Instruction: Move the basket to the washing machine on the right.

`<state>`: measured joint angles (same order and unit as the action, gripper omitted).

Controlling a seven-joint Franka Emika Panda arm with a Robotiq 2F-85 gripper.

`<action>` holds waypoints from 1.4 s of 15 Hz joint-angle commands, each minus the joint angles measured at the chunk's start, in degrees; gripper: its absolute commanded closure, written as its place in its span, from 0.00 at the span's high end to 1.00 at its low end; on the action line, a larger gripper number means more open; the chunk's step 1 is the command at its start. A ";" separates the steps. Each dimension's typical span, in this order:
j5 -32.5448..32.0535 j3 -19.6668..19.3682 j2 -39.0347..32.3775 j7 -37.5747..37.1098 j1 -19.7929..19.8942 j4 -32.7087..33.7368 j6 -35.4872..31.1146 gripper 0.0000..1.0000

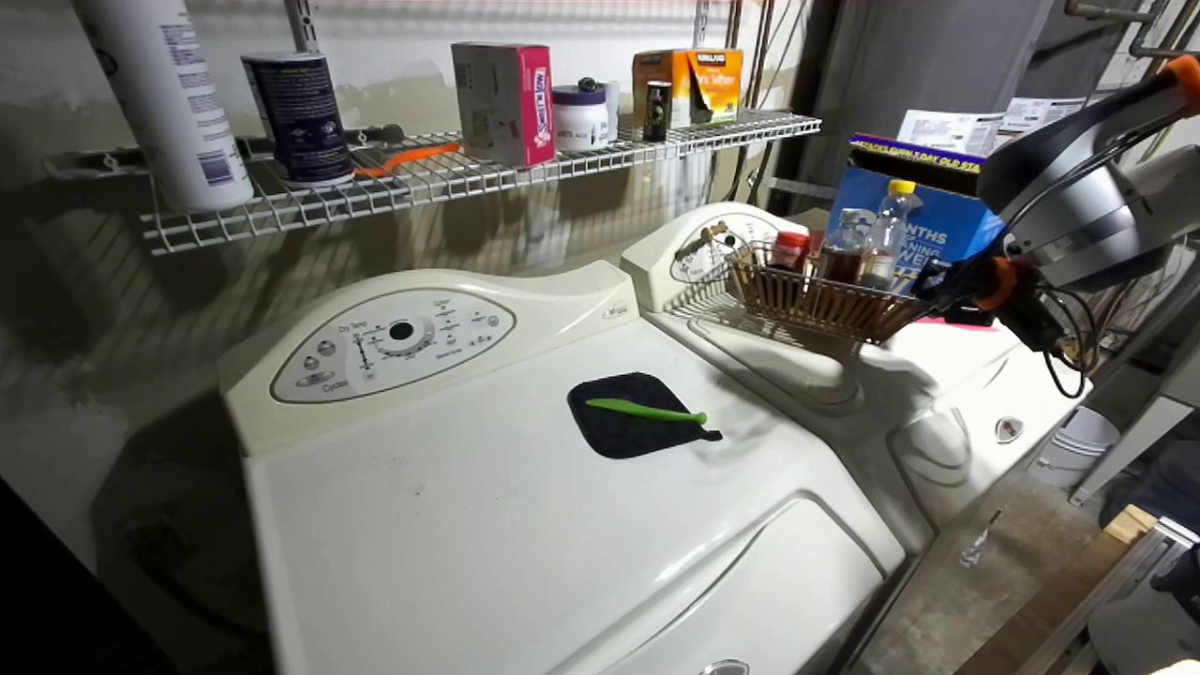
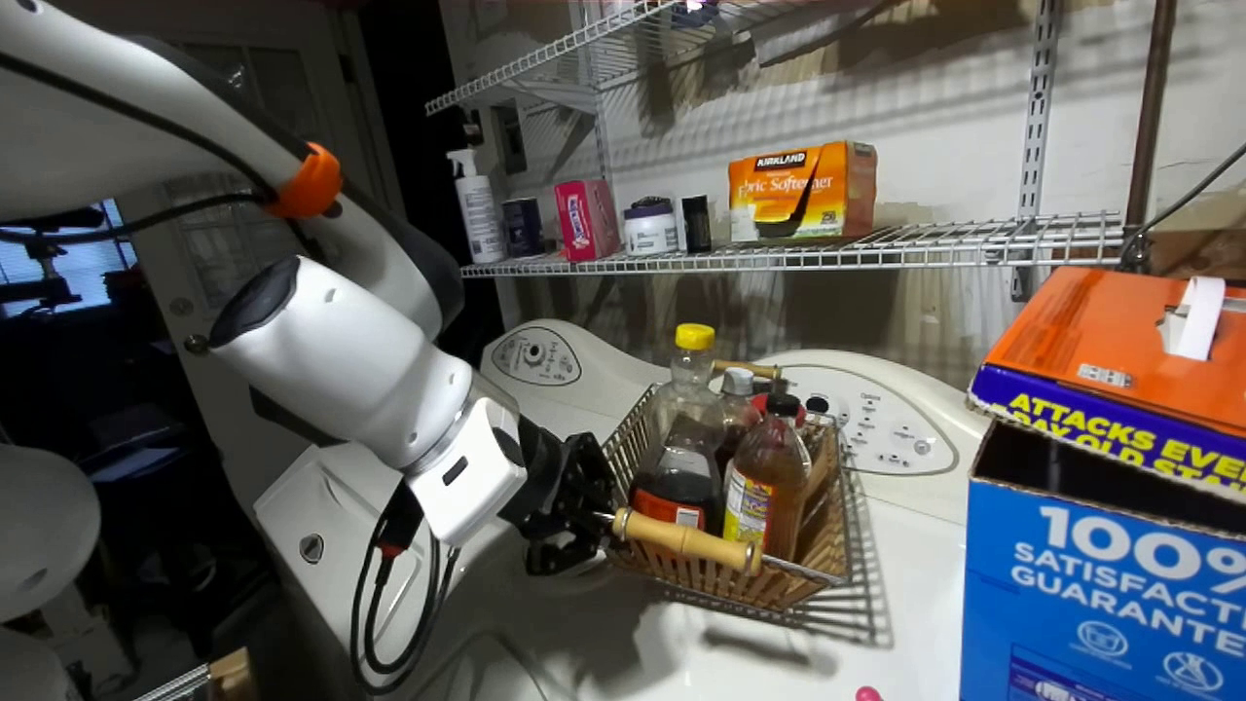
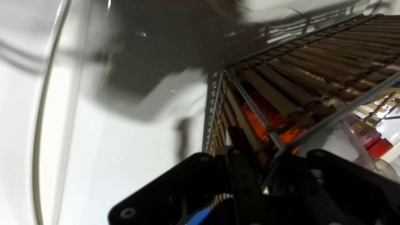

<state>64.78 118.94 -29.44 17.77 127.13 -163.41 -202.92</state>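
The wicker basket with a metal frame (image 1: 816,302) shows in both exterior views (image 2: 681,576) and fills the right of the wrist view (image 3: 312,72). It holds several bottles, one with a yellow cap (image 2: 694,338). It is over the right washing machine (image 1: 1008,375), near its control panel (image 2: 881,419). Its shadow falls on the lid; I cannot tell whether its bottom touches. My gripper (image 2: 596,498) is shut on the basket's rim at a corner, beside the wooden handle (image 2: 686,541). In the wrist view the dark fingers (image 3: 259,168) straddle the metal rim.
A blue detergent box (image 2: 1100,574) with an orange top stands beside the basket. A wire shelf (image 1: 562,169) with boxes and bottles hangs above. The left machine (image 1: 422,525) bears a dark pot holder (image 1: 609,433) and a green utensil (image 1: 647,411).
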 commanded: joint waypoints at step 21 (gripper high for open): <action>-11.98 -13.67 -6.31 -13.96 -18.01 -0.02 -22.62 0.02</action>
<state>60.28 106.21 -33.46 9.53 112.54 -163.44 -217.33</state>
